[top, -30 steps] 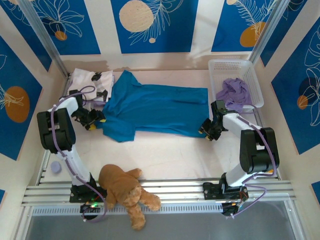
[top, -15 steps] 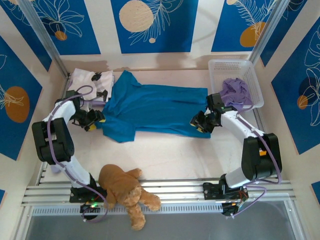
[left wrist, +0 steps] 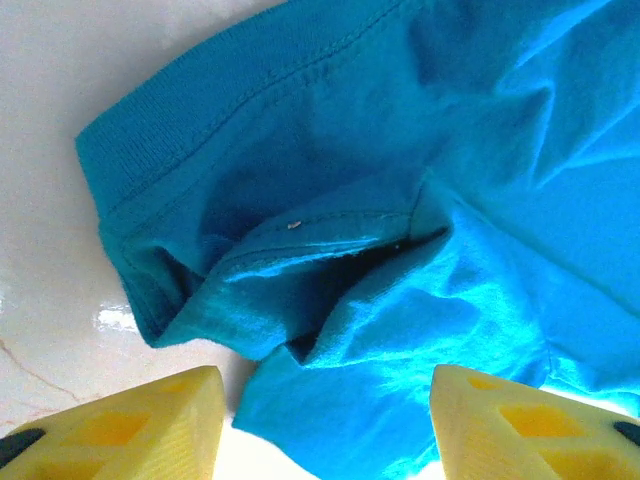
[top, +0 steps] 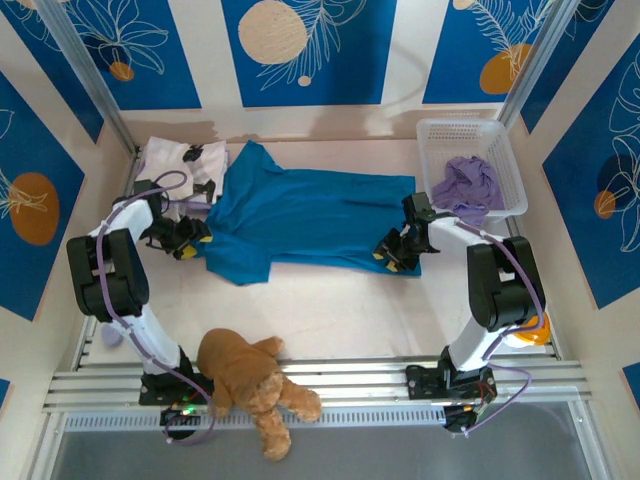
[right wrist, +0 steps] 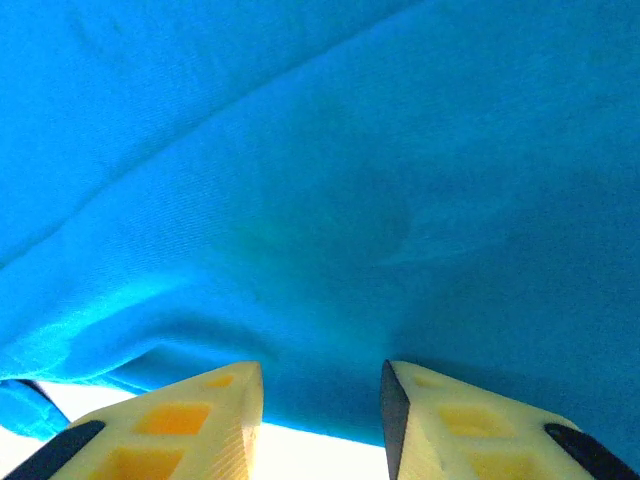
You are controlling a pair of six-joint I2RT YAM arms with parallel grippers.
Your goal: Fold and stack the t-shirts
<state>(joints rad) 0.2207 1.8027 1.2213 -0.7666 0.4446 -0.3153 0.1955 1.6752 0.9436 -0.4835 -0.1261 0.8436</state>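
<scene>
1 teal shirt (top: 310, 220) lies on the surface (top: 330, 300). Left of it: 1 white shirt with black blotches (top: 172, 160). Right of it: 1 basket (top: 425, 152) holding 1 lavender bundle (top: 465, 185), shirt count unclear. In front of it: 1 teddy bear (top: 250, 380).

Right wrist view. Teal-blue t-shirt (right wrist: 320, 180) covers the frame from the top edge down to just above the bottom. The cloth is mostly smooth. A long shallow crease runs diagonally from the upper right to the left edge, with softer folds bunched at lower left. The shirt's lower edge crosses the frame near the bottom. Below it is a narrow strip of pale table (right wrist: 310, 460), brightest at the lower left corner.

Right gripper (right wrist: 320, 375) sits at bottom centre. Its two yellow fingers (right wrist: 190, 420) stand apart, with a clear gap between the tips. The shirt's edge passes across that gap. Whether the cloth lies between the pads or just beyond them is unclear.
</scene>
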